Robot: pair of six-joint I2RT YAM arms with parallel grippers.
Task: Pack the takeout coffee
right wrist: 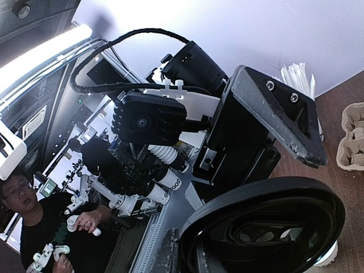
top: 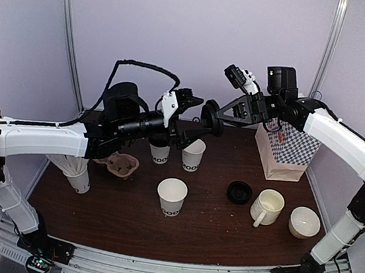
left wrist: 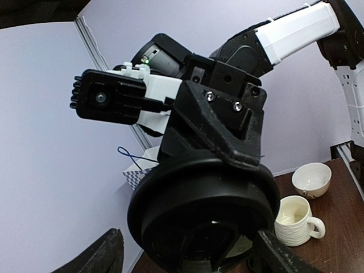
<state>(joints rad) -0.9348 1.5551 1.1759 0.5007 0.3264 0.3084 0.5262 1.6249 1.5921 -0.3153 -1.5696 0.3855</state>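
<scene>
Lavender walls (top: pixel 182 30) back a dark brown bench (top: pixel 210 236), with a checked paper bag (top: pixel 286 149) standing upright at its rear right. Farthest left of the bag, a white cup of straws (top: pixel 79 178) sits partly under the left arm. A cardboard cup carrier (top: pixel 119 164) lies just beside it on the bag's side.

Closer to the bag, a first MOO cup (top: pixel 159 152) with a black lid on and an open second MOO cup (top: pixel 193 154) stand upright at the back, near each other. A third MOO cup (top: pixel 172 196) stands alone in front of them, also without a lid.

Above the rear pair, raised off the bench and left of the bag, the two arms meet. The left claw (top: pixel 203 128) is spread wide, and in the left wrist view its dark fingers (left wrist: pixel 105 253) stand on either side of a black lid (top: pixel 207 121). Whether they touch the lid cannot be told. The lid is held on edge by the right claw (top: pixel 217 115), which reaches in from the bag's side and is clamped narrowly on its rim.

Another black lid (top: pixel 239 192) lies flat on the bench, in front of the bag and just left of it. A cream mug (top: pixel 266 207) stands in front of the bag, and a white bowl (top: pixel 304 222) sits in front of the bag's right corner.
</scene>
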